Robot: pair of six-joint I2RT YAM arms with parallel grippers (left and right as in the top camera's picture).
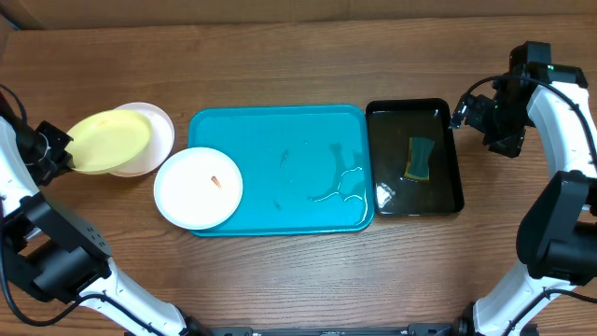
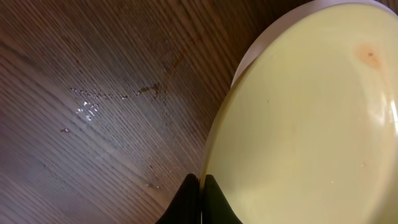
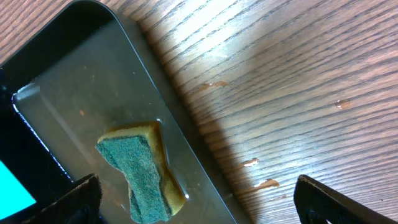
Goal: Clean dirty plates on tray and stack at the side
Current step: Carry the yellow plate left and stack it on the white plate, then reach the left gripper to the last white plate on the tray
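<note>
The pale yellow-green plate (image 1: 110,140) is held tilted above a white plate (image 1: 157,154) left of the turquoise tray (image 1: 280,131). My left gripper (image 1: 58,154) is shut on the yellow-green plate's left rim; in the left wrist view the fingers (image 2: 200,186) pinch that rim (image 2: 298,124), with the white plate's edge (image 2: 273,34) under it and a faint orange smear at upper right. A second white plate (image 1: 198,187) with an orange smear overlaps the tray's left edge. My right gripper (image 1: 466,112) is open and empty, above the black tray's right rim.
A narrow black tray (image 1: 446,201) of water right of the turquoise tray holds a green-and-yellow sponge (image 1: 420,159), also in the right wrist view (image 3: 140,171). Water puddles lie on the turquoise tray's right half. Droplets dot the wood by the black tray (image 3: 267,182).
</note>
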